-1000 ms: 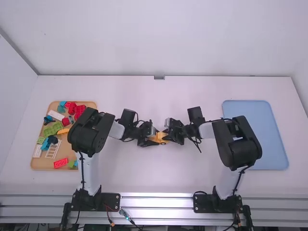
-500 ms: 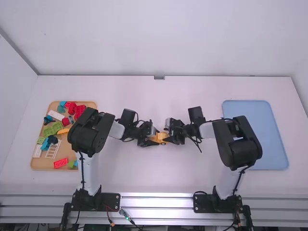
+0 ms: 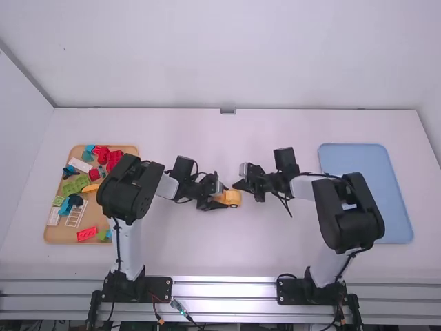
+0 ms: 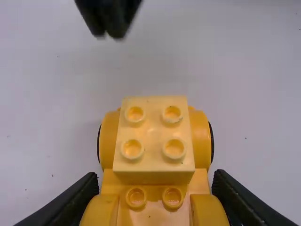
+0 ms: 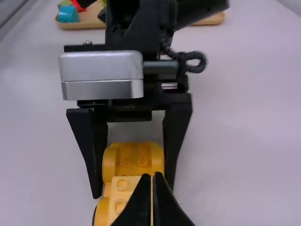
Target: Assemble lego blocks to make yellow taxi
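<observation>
Pinching the yellow toy car (image 3: pixel 233 198) by its sides, the left pincer (image 3: pixel 222 197) has one finger at each rounded yellow wheel cover of the end nearer its own arm. The car is around the middle of the white bench (image 3: pixel 207 248), between the two arms; whether its underside touches the surface, the views cannot tell. A pale yellow block (image 4: pixel 154 134) with four studs on top sits over the end toward the right arm, with rounded yellow sides bulging out to either side of it. Two more studs show beside the block, between the left pincer's fingers. The right pincer (image 3: pixel 236 185) is near the car but apart from it, its two fingers pressed together and their tips level with each other. Off to the left, a tan tray (image 3: pixel 97 215) holds loose pieces: a red brick (image 3: pixel 87 234) near its closest edge, a white ladder-like piece (image 3: pixel 76 213), green bricks (image 3: pixel 76 184) and a curved yellow piece (image 3: pixel 90 187). Off to the right lies a blue tray (image 3: pixel 395 222), partly behind the right arm.
</observation>
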Robot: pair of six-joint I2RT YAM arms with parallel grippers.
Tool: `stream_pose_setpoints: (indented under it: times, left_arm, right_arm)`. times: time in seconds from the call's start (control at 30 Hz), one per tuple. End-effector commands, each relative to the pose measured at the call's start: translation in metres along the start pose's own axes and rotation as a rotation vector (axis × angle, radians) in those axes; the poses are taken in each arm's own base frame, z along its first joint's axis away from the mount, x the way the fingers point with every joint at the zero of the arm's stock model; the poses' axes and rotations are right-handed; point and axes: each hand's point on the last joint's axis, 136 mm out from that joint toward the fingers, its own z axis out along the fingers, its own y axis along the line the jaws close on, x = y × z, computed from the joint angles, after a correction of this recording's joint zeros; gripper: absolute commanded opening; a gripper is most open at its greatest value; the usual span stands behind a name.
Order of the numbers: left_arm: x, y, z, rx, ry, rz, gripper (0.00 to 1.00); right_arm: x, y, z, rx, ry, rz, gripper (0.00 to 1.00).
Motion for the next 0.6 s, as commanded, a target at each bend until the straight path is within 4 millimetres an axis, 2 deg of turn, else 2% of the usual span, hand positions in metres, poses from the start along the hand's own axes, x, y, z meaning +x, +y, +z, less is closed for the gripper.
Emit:
stream_pose_setpoints:
  times: [0.0,0.13,0.27,0.57]
  left_arm:
    - [0.006,-0.006,0.003,0.014,0.011,-0.026,0.51]
    - [0.006,-0.005,0.003,0.013,0.012,-0.025,0.50]
    - [0.005,-0.005,0.003,0.013,0.010,-0.023,0.49]
    - [0.005,-0.004,0.003,0.013,0.010,-0.023,0.48]
  right_arm:
    - [0.004,0.000,0.010,0.013,0.069,0.016,0.00]
    - [0.020,0.005,0.018,0.025,0.179,0.031,0.00]
    - [0.034,0.005,0.016,0.047,0.252,0.057,0.00]
    - [0.047,0.009,0.013,0.048,0.316,0.084,0.00]
